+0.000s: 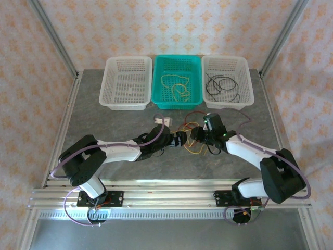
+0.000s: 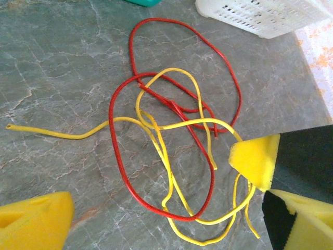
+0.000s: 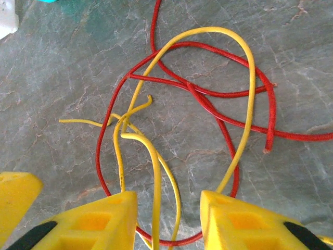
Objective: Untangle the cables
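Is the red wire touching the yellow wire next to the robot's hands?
Touching. The left wrist view shows the yellow cable lying across the red cable at several crossings, with no gap between the strands.

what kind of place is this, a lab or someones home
Probably a robot lab workcell, not a home: a left arm and right arm bolted to an aluminium rail, and a metal-framed table enclosed by patterned backdrop walls.

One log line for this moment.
left claw open | right claw closing, astride thin yellow wire cable | thin red wire cable entangled with it on grey table
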`<action>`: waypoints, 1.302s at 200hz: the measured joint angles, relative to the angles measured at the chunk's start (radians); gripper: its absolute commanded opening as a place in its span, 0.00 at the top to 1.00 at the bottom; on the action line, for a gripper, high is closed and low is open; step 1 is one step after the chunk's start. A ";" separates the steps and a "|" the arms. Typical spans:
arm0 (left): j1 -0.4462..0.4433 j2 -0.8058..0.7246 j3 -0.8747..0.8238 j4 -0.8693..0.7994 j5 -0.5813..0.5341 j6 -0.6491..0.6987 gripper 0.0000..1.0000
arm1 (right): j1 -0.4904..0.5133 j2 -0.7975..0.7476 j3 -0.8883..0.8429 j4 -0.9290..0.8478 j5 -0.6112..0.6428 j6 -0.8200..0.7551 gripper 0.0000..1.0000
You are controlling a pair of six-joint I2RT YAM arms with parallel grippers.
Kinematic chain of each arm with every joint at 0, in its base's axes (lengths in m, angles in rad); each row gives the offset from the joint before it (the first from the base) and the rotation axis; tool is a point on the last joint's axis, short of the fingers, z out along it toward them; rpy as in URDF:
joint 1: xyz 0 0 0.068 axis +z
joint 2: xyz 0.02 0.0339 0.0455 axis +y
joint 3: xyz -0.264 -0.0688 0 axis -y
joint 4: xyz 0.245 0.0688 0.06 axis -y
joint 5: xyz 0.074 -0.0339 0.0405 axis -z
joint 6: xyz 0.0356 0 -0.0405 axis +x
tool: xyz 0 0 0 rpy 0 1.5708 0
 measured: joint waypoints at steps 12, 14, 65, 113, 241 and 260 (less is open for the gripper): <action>0.003 0.012 0.000 0.000 -0.002 0.000 0.06 | 0.000 0.021 0.000 0.019 -0.010 0.000 0.76; 0.003 0.014 0.000 0.000 -0.002 0.000 0.06 | 0.000 0.026 0.001 0.023 -0.013 -0.005 0.77; 0.076 0.026 0.000 -0.002 0.001 0.001 0.06 | 0.002 0.044 0.001 0.060 -0.038 -0.004 0.94; 0.106 0.026 0.000 -0.001 0.026 0.014 0.04 | 0.002 -0.071 0.001 0.061 -0.055 -0.029 1.00; 0.108 0.026 0.000 0.030 0.114 0.061 0.06 | 0.002 -0.238 0.134 -0.068 0.005 -0.077 1.00; 0.108 0.026 0.000 0.030 0.110 0.059 0.09 | 0.002 -0.254 0.142 -0.077 0.014 -0.078 1.00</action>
